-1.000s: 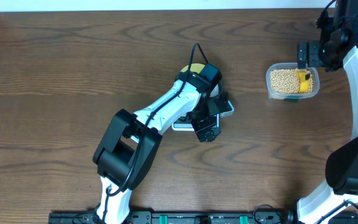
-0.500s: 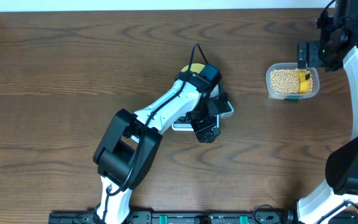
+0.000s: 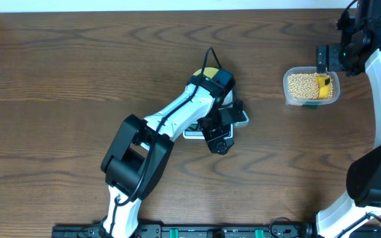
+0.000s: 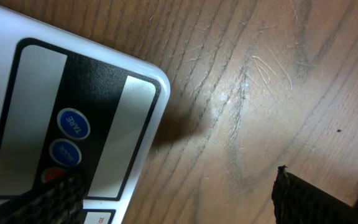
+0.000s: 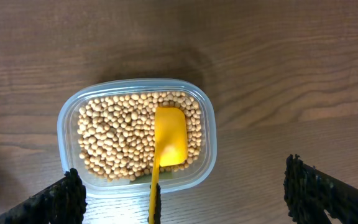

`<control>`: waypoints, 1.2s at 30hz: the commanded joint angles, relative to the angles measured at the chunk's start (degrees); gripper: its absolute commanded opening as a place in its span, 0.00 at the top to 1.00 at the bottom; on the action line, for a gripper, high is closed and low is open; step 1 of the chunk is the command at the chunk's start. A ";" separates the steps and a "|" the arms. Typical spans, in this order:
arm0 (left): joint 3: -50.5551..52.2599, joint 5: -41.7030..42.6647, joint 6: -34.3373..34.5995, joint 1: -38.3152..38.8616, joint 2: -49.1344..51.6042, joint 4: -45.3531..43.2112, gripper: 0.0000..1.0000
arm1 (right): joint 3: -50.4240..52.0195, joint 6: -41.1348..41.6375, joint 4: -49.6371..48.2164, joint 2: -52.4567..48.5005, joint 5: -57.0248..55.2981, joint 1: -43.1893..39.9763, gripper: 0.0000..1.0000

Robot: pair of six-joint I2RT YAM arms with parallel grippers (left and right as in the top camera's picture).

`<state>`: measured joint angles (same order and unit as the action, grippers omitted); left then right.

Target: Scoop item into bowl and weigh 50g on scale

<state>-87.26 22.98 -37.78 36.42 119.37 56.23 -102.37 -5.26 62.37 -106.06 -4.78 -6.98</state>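
Nearest, the left gripper (image 4: 176,199) is hovering, fingers apart, over the scale's (image 4: 73,112) button corner, seen only from its wrist, while overhead alone is showing the bowl (image 3: 206,71) peeking from under that arm, and farthest the right gripper (image 5: 185,183) is hanging spread wide above the beans (image 5: 114,140) and scoop (image 5: 169,137) in the tub (image 5: 209,134).

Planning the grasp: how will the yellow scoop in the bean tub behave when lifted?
The yellow scoop looks like thin plastic, so probably light and fairly stiff. Its narrow, smooth handle may twist in a pinch grip. It lies on loose beans, which would likely roll and shift as it lifts.
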 commanded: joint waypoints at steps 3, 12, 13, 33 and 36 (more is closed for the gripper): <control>-2.78 1.05 -1.44 -0.13 5.22 2.54 0.02 | -0.63 0.04 0.17 0.31 -0.46 0.28 0.01; -9.60 11.50 -4.00 -0.13 3.50 11.32 0.02 | -0.63 0.04 0.17 0.31 -0.46 0.28 0.01; -10.21 12.92 -4.00 -0.13 2.49 12.22 0.02 | -0.63 0.04 0.17 0.31 -0.46 0.28 0.01; -10.03 -11.74 26.21 -18.43 -16.35 3.15 0.02 | -0.63 0.04 0.17 0.31 -0.46 0.28 0.01; -9.14 -12.57 29.44 -22.43 -16.28 -1.18 0.02 | -0.63 0.04 0.17 0.31 -0.46 0.28 0.01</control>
<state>-97.30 14.96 -16.12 16.84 102.56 56.51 -102.37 -5.28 62.35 -106.06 -4.75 -6.98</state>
